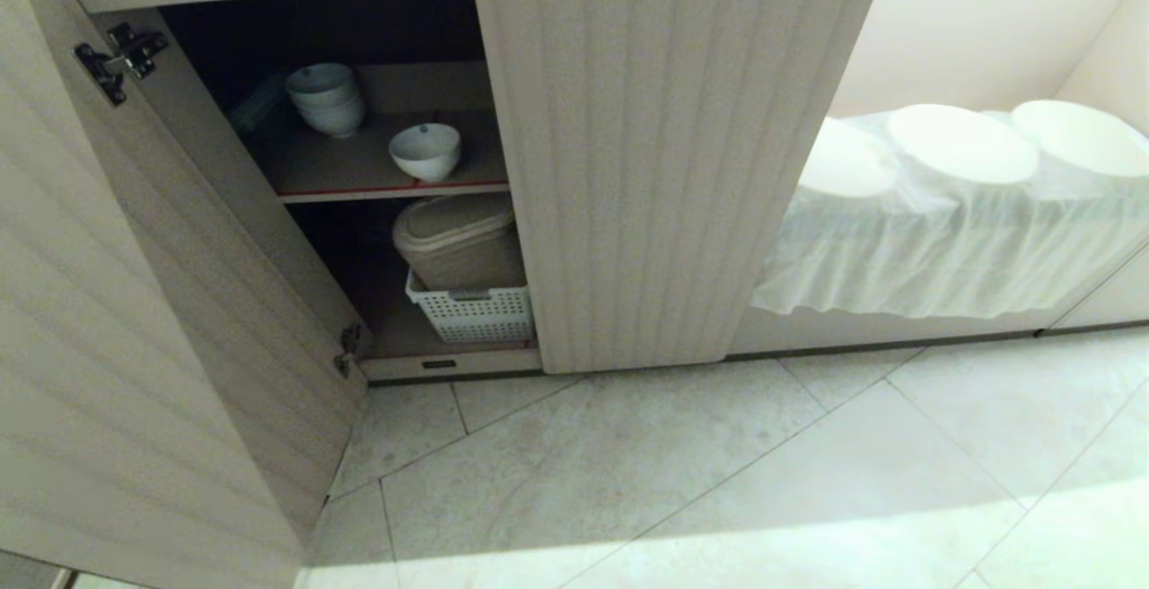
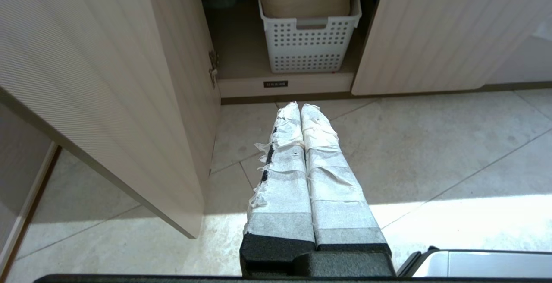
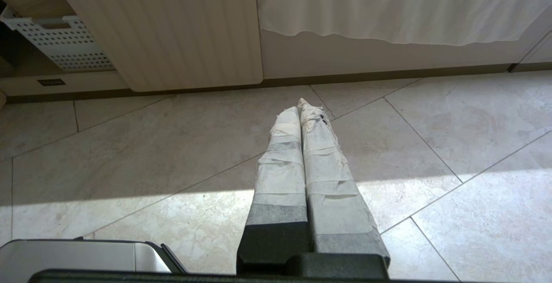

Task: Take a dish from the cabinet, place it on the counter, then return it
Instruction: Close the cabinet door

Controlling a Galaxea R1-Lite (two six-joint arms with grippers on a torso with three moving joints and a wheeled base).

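Note:
The cabinet [image 1: 664,158] stands with its left ribbed door [image 1: 135,320] swung open and its right door closed. On the upper shelf, edged in red, sits the dish [image 1: 425,151], a small white bowl, alone near the shelf's front. Neither arm shows in the head view. My left gripper [image 2: 300,107] is shut and empty, hanging low over the floor tiles in front of the cabinet's open half. My right gripper [image 3: 301,107] is also shut and empty, over the floor before the closed door [image 3: 172,28]. The counter is out of view.
A stack of white bowls [image 1: 327,99] stands further back on the same shelf. Below it, a white perforated basket [image 1: 474,312] holds a beige lidded bin [image 1: 458,239]. To the right, a doorless niche holds white plates [image 1: 960,142] on a white cloth [image 1: 942,239]. The open door flanks the left gripper closely.

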